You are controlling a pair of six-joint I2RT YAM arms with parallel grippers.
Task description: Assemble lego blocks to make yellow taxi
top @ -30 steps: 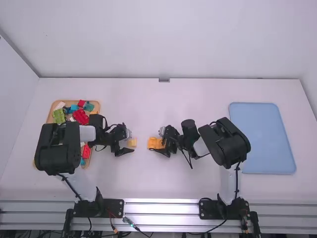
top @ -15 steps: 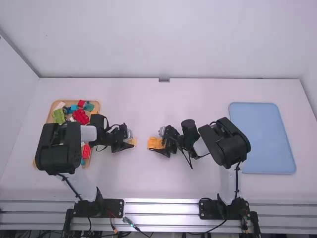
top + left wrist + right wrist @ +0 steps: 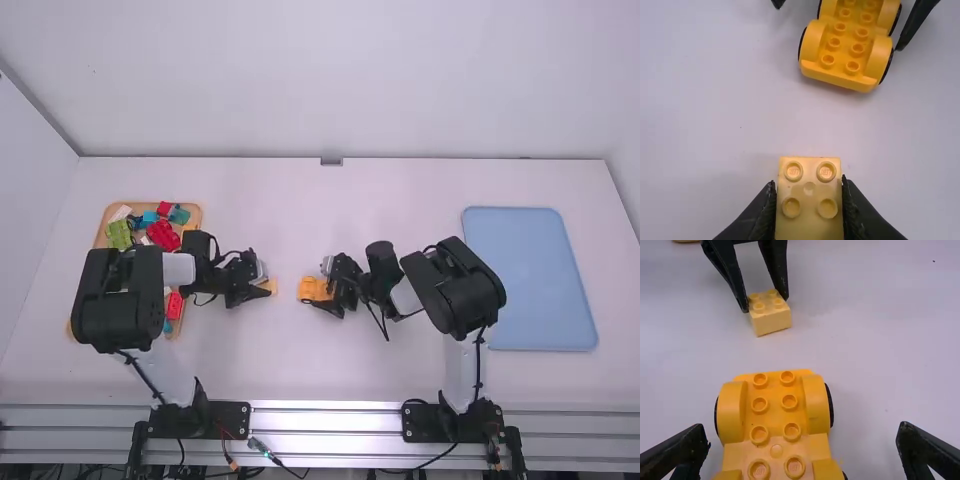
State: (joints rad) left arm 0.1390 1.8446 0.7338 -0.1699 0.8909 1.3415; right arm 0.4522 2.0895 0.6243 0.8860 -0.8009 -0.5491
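The step in hand looks like adding a block to the taxi body. The left jaws are narrowed on the sides of a small pale-yellow plastic block, square, with 4 round studs facing up. I cannot tell whether its underside touches the tabletop.

The orange-yellow plastic car base, with studs along its middle and black wheels at its sides, stands upright near the centre of the tabletop, apart from the held block. Nothing appears to sit across it. The right jaws are wide, 1 finger on each side of the base, with space between them and it.

The next move probably calls for the left arm to lift the block clear, carry it over the base and square its edges to the stud rows before pressing straight down. The right jaws would do well to close on the base first, since its wheels could let it roll under the push. A block set down at an angle could catch on only 1 or 2 studs.

More coloured blocks lie in the wooden tray at the left; the flat blue tray is at the right.
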